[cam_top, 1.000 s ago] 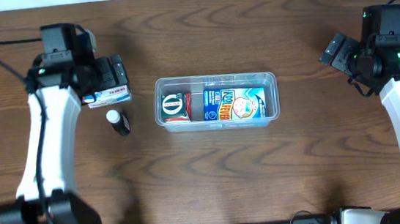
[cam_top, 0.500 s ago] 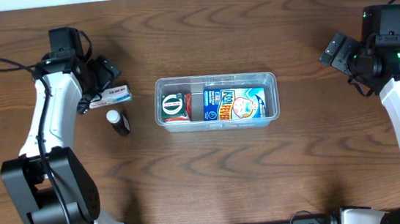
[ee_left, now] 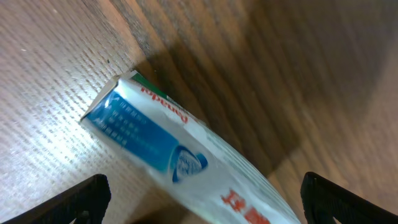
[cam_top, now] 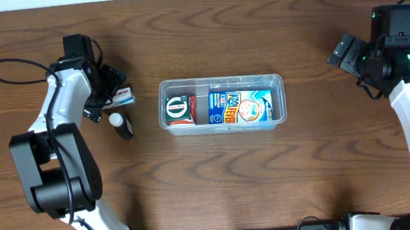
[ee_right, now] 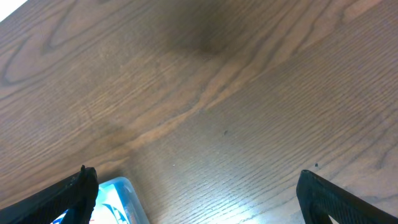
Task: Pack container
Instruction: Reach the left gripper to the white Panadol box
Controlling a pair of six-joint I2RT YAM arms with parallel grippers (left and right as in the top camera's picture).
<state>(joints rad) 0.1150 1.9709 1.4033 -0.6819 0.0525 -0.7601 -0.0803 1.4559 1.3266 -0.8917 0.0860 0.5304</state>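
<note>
Left arm [cam_top: 58, 121] pulled in — container [cam_top: 221, 80] right of left fingers [ee_left: 84, 199], well apart.

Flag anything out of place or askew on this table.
Nothing spilled or damaged. The small white box with blue print lies askew left of the clear plastic rectangular container, and the small black white-capped bottle also sits outside it.

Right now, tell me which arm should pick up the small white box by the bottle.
Left. The left tool, open, is right at the white box, which fills its wrist view; the right tool sits open far beyond the container.
</note>
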